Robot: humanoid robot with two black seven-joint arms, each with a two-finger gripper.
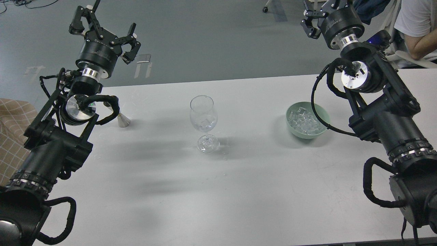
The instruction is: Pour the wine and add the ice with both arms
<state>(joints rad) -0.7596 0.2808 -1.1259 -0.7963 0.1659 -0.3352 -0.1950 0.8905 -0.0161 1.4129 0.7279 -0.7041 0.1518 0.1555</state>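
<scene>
A clear stemmed wine glass [203, 118] stands upright at the middle of the white table [239, 177]. Something clear shows low in its bowl; I cannot tell whether it is liquid or a cube. The ice [305, 122] is a heap of clear cubes in a pale green bowl [322, 118] at the right. A small steel jigger [122, 119] stands at the left, partly hidden by my left arm's cable; no wine shows in it. My left gripper [105, 28] is open and empty, raised beyond the table's far edge. My right gripper [315, 15] is raised at the top edge, partly cut off.
A seated person [414, 27] is at the far right behind the table. A beige checked cloth [10, 133] lies off the table's left side. Grey floor with tape marks [143, 63] lies beyond the far table edge.
</scene>
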